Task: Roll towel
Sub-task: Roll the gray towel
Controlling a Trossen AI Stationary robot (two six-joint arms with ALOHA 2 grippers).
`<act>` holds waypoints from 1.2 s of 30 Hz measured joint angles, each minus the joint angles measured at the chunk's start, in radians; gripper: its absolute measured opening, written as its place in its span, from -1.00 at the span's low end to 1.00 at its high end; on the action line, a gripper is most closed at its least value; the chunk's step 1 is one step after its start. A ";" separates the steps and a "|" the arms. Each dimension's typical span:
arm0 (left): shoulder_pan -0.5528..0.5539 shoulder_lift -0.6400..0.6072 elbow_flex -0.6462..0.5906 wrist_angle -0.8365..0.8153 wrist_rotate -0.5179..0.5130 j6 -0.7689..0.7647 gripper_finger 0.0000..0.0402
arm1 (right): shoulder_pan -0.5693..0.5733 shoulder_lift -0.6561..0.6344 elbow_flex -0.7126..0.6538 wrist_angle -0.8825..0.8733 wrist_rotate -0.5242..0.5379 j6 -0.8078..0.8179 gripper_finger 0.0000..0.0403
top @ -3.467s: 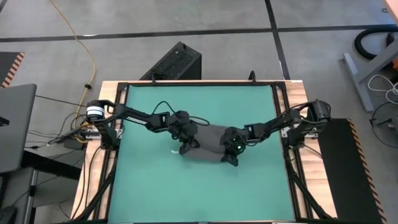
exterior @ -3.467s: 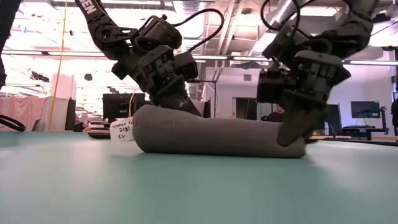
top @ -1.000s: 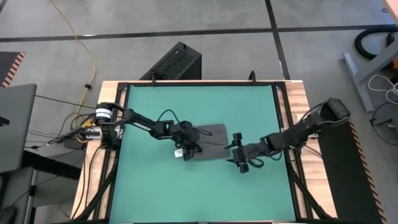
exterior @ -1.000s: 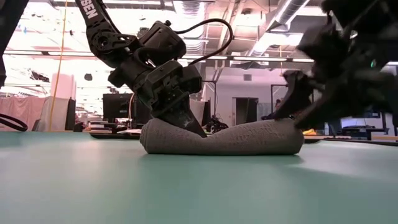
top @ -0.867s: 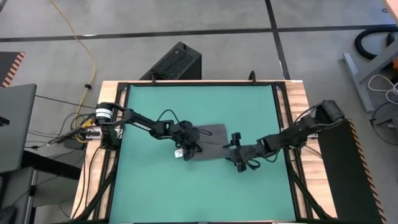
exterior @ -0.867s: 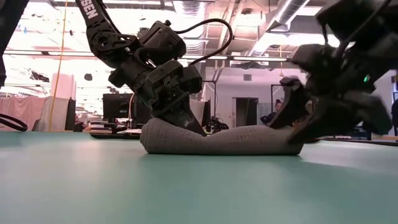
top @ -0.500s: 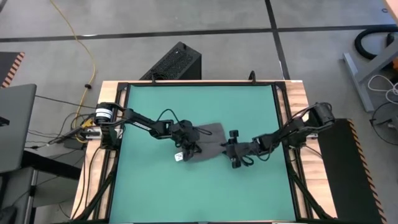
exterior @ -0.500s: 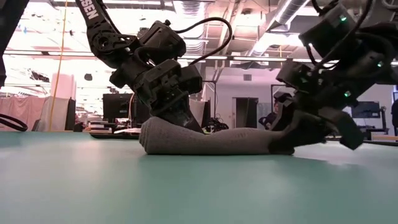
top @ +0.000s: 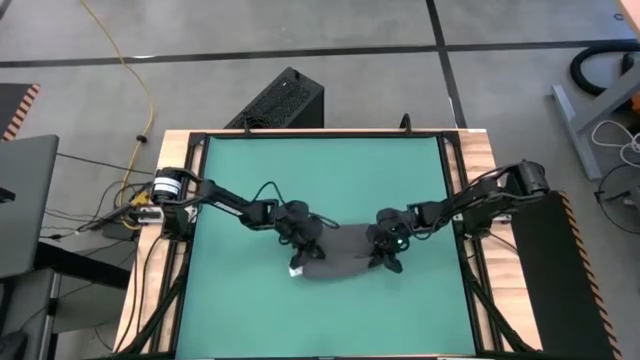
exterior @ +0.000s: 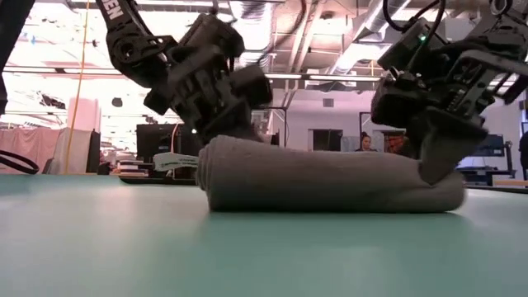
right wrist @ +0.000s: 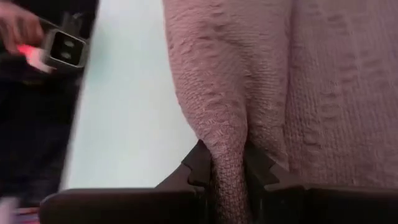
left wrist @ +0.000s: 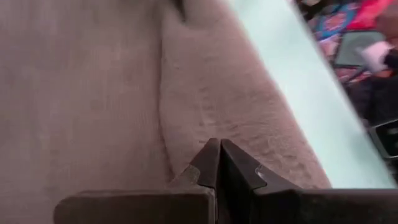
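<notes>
Mid-roll. Towel (top: 345, 252) sits as a thick roll mid-surface (top: 250, 170). Right tool (right wrist: 228, 171) pinches a fold at its end; left tool (left wrist: 219, 163) is closed tight, pressing the other end. Next: likely turn both ends together, evenly.

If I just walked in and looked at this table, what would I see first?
First you'd see the dark grey towel, rolled into a fat log in the middle of the green mat. The left gripper sits on one end with its fingers shut, and the right gripper pinches a fold of cloth at the other end. A small white tag pokes out by the left gripper.
</notes>
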 joint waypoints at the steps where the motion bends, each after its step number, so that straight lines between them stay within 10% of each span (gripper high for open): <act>1: -0.012 0.000 0.000 0.035 0.000 -0.005 -1.00 | 0.004 0.004 0.000 -0.002 -0.013 0.042 -0.71; 19: -0.056 -0.003 0.002 0.266 -0.071 0.035 -1.00 | -0.136 0.020 0.000 -0.015 -0.172 0.405 -0.71; 31: -0.055 -0.004 0.003 0.010 -0.298 0.053 -1.00 | -0.230 0.020 0.000 -0.067 -0.170 0.331 -0.69; 36: -0.055 -0.004 0.003 -0.043 -0.310 0.042 -1.00 | -0.237 0.020 0.000 -0.032 -0.134 0.299 -0.33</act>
